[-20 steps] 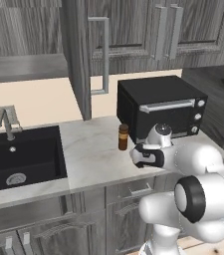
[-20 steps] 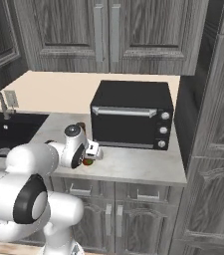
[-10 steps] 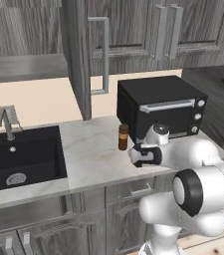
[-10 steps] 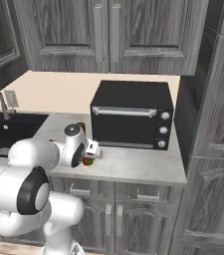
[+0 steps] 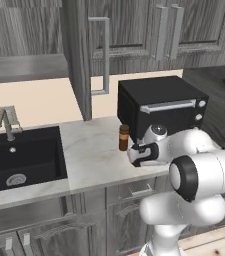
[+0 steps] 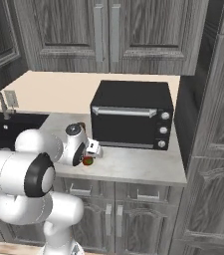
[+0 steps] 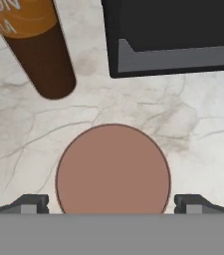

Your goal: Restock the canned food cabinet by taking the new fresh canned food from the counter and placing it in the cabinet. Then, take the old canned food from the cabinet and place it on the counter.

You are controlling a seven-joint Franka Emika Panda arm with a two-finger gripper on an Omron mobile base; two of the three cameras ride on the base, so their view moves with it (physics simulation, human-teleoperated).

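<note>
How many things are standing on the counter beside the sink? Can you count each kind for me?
Black toaster oven: 1
Brown bottle: 1
Can with a round pinkish-brown top: 1
Total: 3

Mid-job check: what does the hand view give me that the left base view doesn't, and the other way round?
Hand view alone: the round brownish-pink flat can top sitting between the pincer fingertips, which stand open either side of it.

Left base view alone: the black rectangular sink, the grey wood-grain wall cabinet with its door swung open, and the silver bar handle.

Both: the dark brown cylindrical bottle, the black toaster oven and the pale marbled counter.
</note>
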